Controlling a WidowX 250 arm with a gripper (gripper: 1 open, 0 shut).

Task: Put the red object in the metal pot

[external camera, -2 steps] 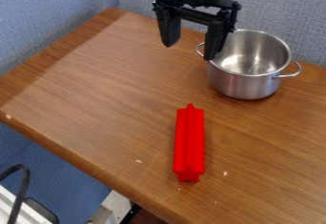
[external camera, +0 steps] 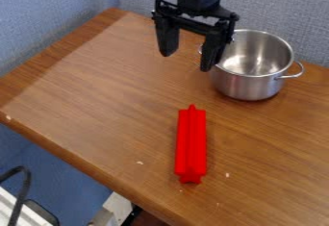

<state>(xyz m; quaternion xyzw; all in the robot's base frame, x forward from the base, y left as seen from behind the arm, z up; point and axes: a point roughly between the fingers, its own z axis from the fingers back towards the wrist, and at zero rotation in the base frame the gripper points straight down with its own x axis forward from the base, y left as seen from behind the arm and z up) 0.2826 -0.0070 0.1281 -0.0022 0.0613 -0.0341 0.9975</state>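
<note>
From the camera: hanging at the far side of the surface (external camera: 77,76), claw (external camera: 189,47) spread wide and gripping nothing, probably readying for a pickup; lying flat near the front edge, red object (external camera: 190,144); standing far right, metal pot (external camera: 252,64), apparently empty; showing no readable writing.

Bare table (external camera: 90,76) surrounds the red object (external camera: 191,144); only the metal pot (external camera: 253,64) stands nearby.
</note>
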